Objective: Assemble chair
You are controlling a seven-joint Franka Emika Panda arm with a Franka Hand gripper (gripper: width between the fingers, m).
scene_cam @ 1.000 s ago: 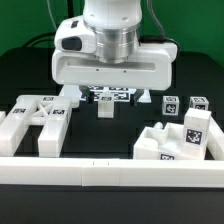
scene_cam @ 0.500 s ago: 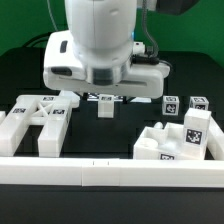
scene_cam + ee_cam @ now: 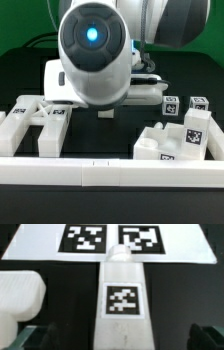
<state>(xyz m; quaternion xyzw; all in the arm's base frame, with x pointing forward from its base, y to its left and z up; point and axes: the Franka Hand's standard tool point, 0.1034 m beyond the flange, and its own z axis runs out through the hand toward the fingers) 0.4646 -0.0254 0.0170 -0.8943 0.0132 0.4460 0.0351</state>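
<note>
I see a matte black tabletop [image 3: 25,78] under even, bright light; behind it stands a plain green wall [image 3: 20,18]; a long white plastic border rail [image 3: 110,172] runs along the table's near edge.

Clear table [image 3: 180,297] flanks the post [image 3: 122,297] lying between the spread jaws. A chair block [image 3: 20,297] obstructs just ahead of one jaw.

The marker board [image 3: 35,243] lies flat on the black table [image 3: 112,132], with a long white border rail [image 3: 110,172] across the foreground
</note>
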